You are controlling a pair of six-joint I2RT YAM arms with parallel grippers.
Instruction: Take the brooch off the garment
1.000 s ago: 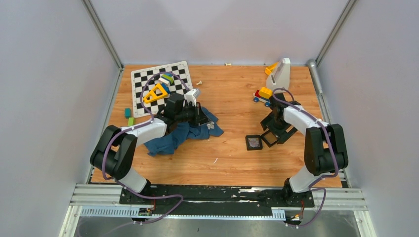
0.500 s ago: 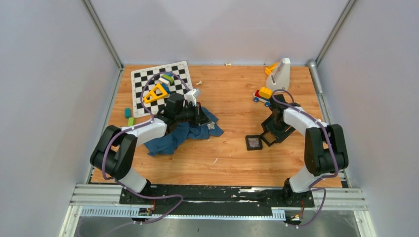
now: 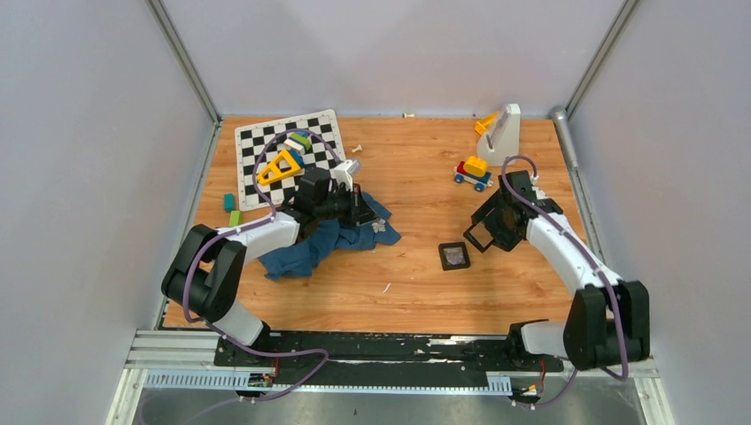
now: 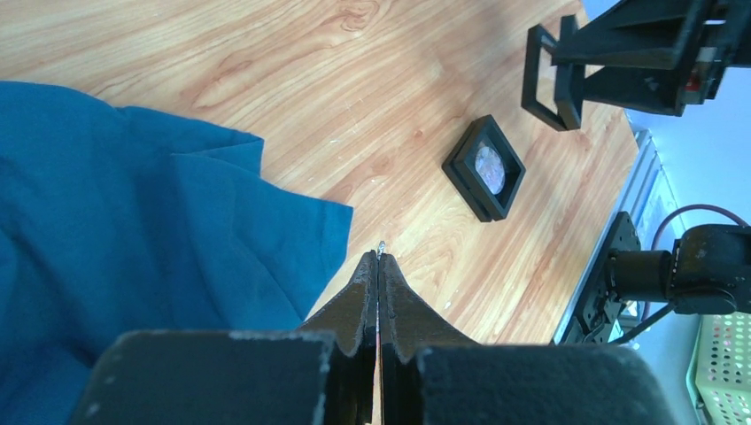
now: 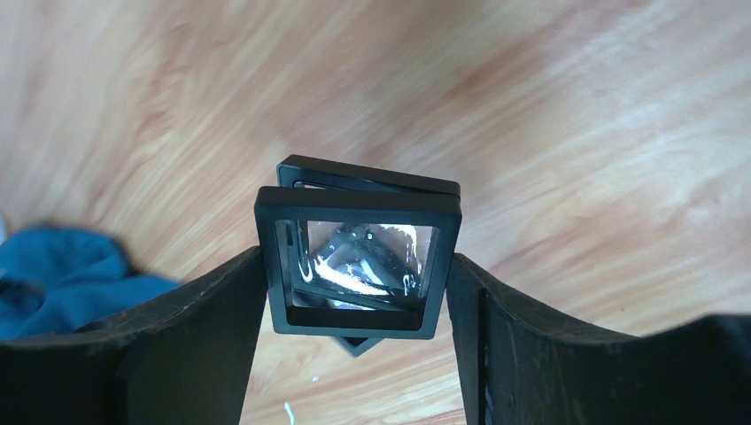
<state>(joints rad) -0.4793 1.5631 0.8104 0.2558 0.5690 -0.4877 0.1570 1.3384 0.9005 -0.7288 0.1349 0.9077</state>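
The teal-blue garment [image 3: 319, 246] lies crumpled on the wooden table left of centre, and fills the left of the left wrist view [image 4: 133, 221]. My left gripper [image 3: 367, 216] is shut at the garment's right edge. In the left wrist view [image 4: 379, 258] a tiny silvery bit, the brooch [image 4: 381, 245], sticks out between its tips. From above the brooch [image 3: 378, 227] shows as a pale speck just past the tips. My right gripper [image 3: 483, 234] is shut on a black square frame [image 5: 359, 266] and holds it above the table.
A second black square box [image 3: 454, 256] lies on the table below the right gripper, also seen under the frame [image 5: 372, 181]. A chequered board [image 3: 266, 142] with coloured blocks lies at the back left. A toy car [image 3: 472, 173] and a white stand [image 3: 501, 131] are at the back right.
My right arm has swung its elbow outward and lifted the black frame up and away from the box on the table. The left arm and garment have not moved.
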